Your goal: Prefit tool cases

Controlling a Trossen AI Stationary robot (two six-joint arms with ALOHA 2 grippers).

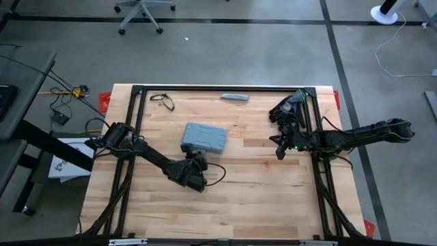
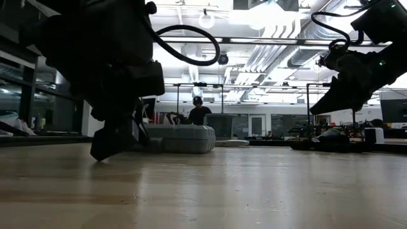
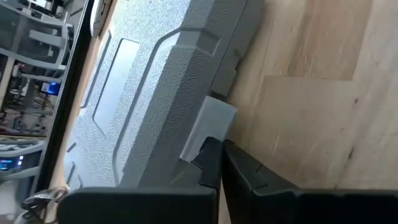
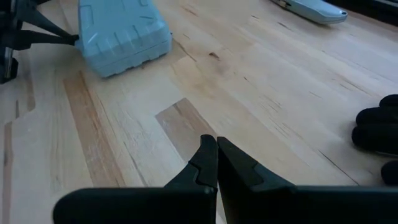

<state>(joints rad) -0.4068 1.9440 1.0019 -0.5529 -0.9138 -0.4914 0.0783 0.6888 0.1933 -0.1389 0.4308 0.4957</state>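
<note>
Wood tabletop [image 1: 259, 198], pale butcher-block planks, black frame rails along far edge & both sides. Closed blue-grey tool case [image 1: 204, 137] lies flat approx. mid-table, nearer far edge. Slim grey-blue bar [image 1: 234, 97] by far edge, centre. Black gloves [image 1: 287, 109] in far right corner. Dark-framed glasses near far left corner.

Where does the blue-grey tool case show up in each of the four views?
High view: tool case mid-table, left of centre.
Low view: left of centre, at mid height, beyond the dark left arm.
Left wrist view: fills the upper left.
Right wrist view: top left.
Shared landmark: the left gripper at its near edge.
</note>
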